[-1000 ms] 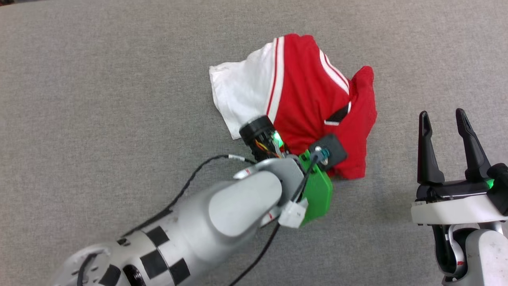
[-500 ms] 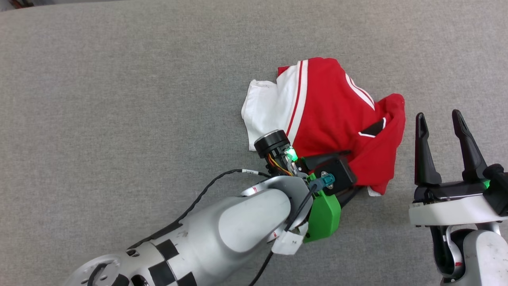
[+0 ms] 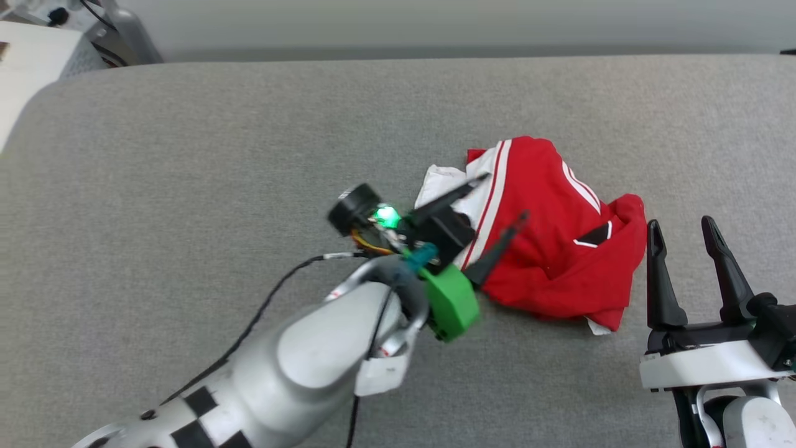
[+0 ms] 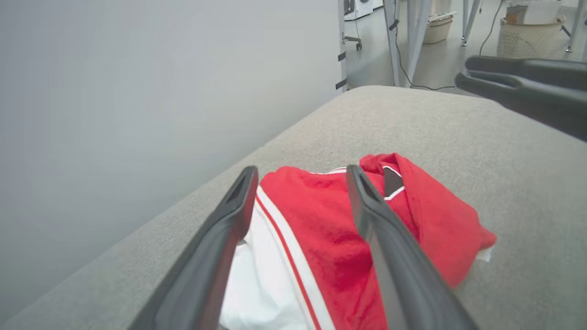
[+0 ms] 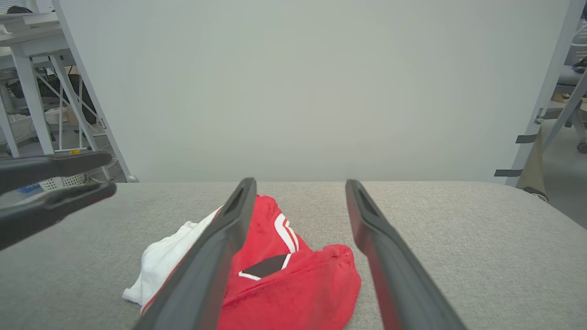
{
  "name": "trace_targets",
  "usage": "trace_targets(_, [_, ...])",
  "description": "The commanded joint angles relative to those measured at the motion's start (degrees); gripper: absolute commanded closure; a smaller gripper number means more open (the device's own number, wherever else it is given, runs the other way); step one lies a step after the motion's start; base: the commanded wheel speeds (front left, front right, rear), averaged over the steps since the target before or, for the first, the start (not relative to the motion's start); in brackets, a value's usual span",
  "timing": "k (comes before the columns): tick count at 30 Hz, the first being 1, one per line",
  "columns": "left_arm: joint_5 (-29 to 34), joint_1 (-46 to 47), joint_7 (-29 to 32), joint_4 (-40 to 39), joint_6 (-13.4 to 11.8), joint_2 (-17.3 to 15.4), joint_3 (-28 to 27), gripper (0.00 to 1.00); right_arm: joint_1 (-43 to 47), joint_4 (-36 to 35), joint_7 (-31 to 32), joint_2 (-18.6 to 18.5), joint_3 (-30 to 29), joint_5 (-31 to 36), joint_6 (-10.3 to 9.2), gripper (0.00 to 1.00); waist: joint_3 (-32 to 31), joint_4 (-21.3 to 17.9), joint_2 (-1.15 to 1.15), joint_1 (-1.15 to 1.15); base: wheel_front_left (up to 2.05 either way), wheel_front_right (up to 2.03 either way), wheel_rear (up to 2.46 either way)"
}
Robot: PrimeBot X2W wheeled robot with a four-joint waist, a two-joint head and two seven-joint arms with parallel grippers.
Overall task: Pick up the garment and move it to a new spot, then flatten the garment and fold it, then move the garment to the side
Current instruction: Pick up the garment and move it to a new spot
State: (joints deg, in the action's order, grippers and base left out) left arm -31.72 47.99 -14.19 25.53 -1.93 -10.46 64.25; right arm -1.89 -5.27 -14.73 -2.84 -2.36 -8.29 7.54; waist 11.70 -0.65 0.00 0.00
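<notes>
Evidently the left end effector (image 3: 505, 198) had just let go. A second earlier it was pressed down and shut into the near edge of the garment (image 3: 559, 261); now its fingers stood wide apart with nothing between them, raised clear of the cloth. The garment lay in a crumpled red-and-white heap on the grey counter (image 3: 186, 155), directly under and just ahead of those fingers. I judged the move to a new spot done, with flattening next.

The left forearm reached in on a diagonal. Its fingers pointed out over the white sleeve and striped trim, blurred as if in motion. The right end effector (image 3: 680, 223) stood upright with its fingers also apart and empty, the heap's red edge just to its left.
</notes>
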Motion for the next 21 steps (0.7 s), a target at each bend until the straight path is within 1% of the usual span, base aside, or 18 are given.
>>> trace_targets(1, [-0.52, -2.00, -0.62, -1.59, -1.96, -1.65, -1.89, 0.00, 0.87, 0.16, -0.27, -0.04, 0.00, 0.42, -0.05, 0.00, -2.33, 1.96, 0.00, 0.00, 0.00, 0.00, 0.00])
trace_targets(3, [-0.28, -3.99, -0.74, -4.42, -4.86, -3.85, -5.25, 0.00, 1.42, 0.22, -0.27, -0.04, 0.05, 0.42, -0.05, 0.00, -2.99, 2.28, 0.00, 0.00, 0.00, 0.00, 0.00])
trace_targets(7, [2.39, -9.83, -0.78, -11.33, -10.41, -7.92, -13.24, 0.00, 2.32, 0.19, -0.27, -0.04, 0.14, 0.26, -0.05, 0.00, -4.11, 2.97, 0.00, 0.00, 0.00, 0.00, 0.00])
trace_targets(9, [3.96, -13.47, -0.79, -13.91, -12.55, -9.41, -16.92, 0.00, 2.81, 0.18, -0.27, -0.04, 0.16, 0.18, -0.05, 0.00, -4.73, 3.28, 0.00, 0.00, 0.00, 0.00, 0.00])
trace_targets(12, [5.40, -19.01, -0.80, -16.99, -14.82, -10.37, -22.90, 0.00, 3.35, 0.25, -0.27, -0.04, 0.14, 0.02, -0.05, 0.00, -5.42, 3.60, 0.00, 0.00, 0.00, 0.00, 0.00])
trace_targets(15, [7.30, -24.69, -0.80, -19.49, -16.09, -10.57, -29.00, 0.00, 3.90, 0.50, -0.27, -0.04, 0.18, -0.50, -0.05, 0.00, -6.13, 3.87, 0.00, 0.00, 0.00, 0.00, 0.00])
trace_targets(17, [8.62, -28.06, -0.80, -20.74, -16.09, -10.29, -32.37, 0.00, 4.18, 0.77, -0.27, -0.04, 0.32, -0.77, -0.05, 0.00, -6.48, 3.96, 0.00, 0.00, 0.00, 0.00, 0.00])
trace_targets(21, [10.83, -34.15, -0.80, -22.31, -14.44, -8.87, -38.03, 0.00, 4.70, 1.29, -0.27, -0.04, 0.53, -1.48, -0.05, 0.00, -7.29, 4.00, 0.00, 0.00, 0.00, 0.00, 0.00])
